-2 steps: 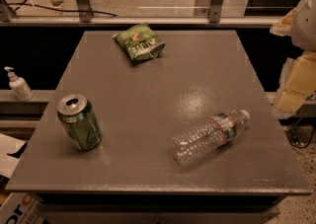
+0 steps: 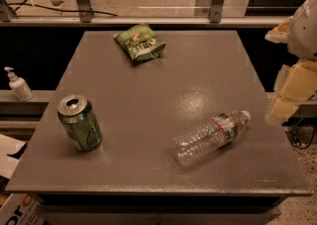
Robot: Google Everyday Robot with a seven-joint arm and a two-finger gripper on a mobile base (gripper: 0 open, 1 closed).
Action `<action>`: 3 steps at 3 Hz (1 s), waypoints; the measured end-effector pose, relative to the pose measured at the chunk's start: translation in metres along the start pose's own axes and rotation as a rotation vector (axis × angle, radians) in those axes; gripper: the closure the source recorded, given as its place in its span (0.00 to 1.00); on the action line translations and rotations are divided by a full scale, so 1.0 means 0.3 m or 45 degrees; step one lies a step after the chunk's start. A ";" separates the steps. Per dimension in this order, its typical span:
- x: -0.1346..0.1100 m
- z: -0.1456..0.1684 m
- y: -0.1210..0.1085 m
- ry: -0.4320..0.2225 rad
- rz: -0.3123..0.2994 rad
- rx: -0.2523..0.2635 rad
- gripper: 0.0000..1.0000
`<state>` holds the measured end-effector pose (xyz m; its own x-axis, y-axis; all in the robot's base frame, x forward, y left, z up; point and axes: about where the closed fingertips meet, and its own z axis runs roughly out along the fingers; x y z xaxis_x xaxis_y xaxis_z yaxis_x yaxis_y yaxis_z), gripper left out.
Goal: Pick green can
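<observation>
Camera view puts the green can (image 2: 79, 122) upright on the grey table (image 2: 188, 70), close to its front-left corner, with the open silver top showing. I read this as the very start of the pick: the gripper (image 2: 287, 97) hangs off the table's right side, well apart from the can and across the whole tabletop from it, holding nothing. Its fingers are apart.

My next move, as I judge it, is a long reach leftward to the can, coming in level with its side and clear of the tabletop.

A clear plastic bottle (image 2: 210, 137) lies on its side to the right of the can, between it and the gripper, so I would pass over or behind it. A green snack bag (image 2: 140, 43) lies well behind the can, out of the way. The left and front edges run near the can, so a nudge could tip it off. A soap dispenser (image 2: 17, 85) stands off the table, left of the can.
</observation>
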<state>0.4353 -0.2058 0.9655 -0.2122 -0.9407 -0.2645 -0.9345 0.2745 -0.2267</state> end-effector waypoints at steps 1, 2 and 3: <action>-0.052 0.067 0.047 -0.119 0.030 -0.057 0.00; -0.175 0.147 0.124 -0.333 0.046 -0.168 0.00; -0.227 0.169 0.154 -0.420 0.050 -0.214 0.00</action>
<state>0.4209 -0.1190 0.9254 -0.1710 -0.8077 -0.5643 -0.9672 0.2469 -0.0604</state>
